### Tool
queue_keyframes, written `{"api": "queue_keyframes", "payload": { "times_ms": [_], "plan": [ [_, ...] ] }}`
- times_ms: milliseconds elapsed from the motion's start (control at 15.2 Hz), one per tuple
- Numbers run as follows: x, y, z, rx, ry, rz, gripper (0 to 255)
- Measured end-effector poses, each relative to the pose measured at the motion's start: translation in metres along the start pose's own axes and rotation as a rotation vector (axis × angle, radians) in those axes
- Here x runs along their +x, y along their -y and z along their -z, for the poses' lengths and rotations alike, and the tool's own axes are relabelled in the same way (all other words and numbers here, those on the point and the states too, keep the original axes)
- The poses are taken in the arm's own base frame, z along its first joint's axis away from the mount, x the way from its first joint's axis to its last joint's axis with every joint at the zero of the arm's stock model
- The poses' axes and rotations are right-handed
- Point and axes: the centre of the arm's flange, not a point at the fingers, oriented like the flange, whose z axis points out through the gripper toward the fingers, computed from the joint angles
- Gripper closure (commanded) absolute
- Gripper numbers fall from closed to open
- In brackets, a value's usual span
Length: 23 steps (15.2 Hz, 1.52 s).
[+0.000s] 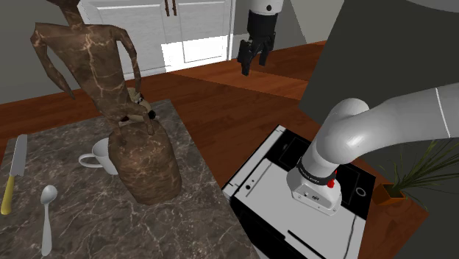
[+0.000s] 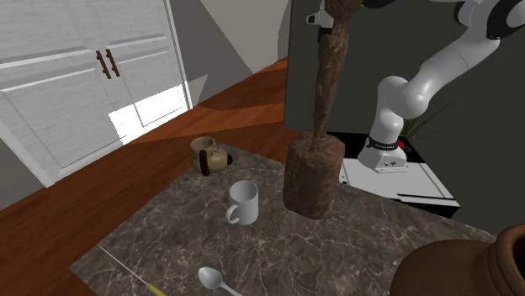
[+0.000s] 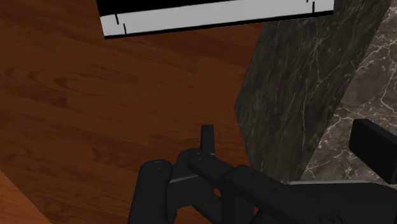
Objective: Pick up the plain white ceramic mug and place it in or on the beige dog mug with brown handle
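Observation:
The plain white mug [image 2: 242, 202] stands upright on the dark marble table [image 2: 353, 244]. In the shoulder view the white mug [image 1: 98, 157] is half hidden behind a tall brown sculpture [image 1: 143, 165]. The beige dog mug [image 2: 208, 155] with a brown handle sits near the table's far edge, and in the shoulder view just a bit of the dog mug [image 1: 143, 109] peeks out beside the sculpture. My gripper [image 1: 254, 65] hangs open and empty high over the wood floor, off the table and far from both mugs. One black finger [image 3: 373, 147] shows against the table's side.
A knife [image 1: 15, 173] and a spoon [image 1: 47, 213] lie on the table at the shoulder view's left. The sculpture [image 2: 313, 177] stands close beside the white mug. A brown pot [image 2: 463, 269] fills the second exterior view's lower right. White cabinet doors [image 2: 76, 92] line the wall.

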Motion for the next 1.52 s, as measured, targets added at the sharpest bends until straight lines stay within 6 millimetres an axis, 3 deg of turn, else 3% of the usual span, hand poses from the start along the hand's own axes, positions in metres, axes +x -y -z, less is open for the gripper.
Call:
{"api": "queue_keyframes", "payload": {
  "times_ms": [132, 264, 1518],
  "plan": [
    [0.003, 0.005, -0.003, 0.000, -0.002, -0.001, 0],
    [0.006, 0.023, -0.011, 0.001, -0.010, -0.004, 0],
    [0.094, 0.230, -0.104, 0.013, -0.100, -0.040, 0]
  ]
}}
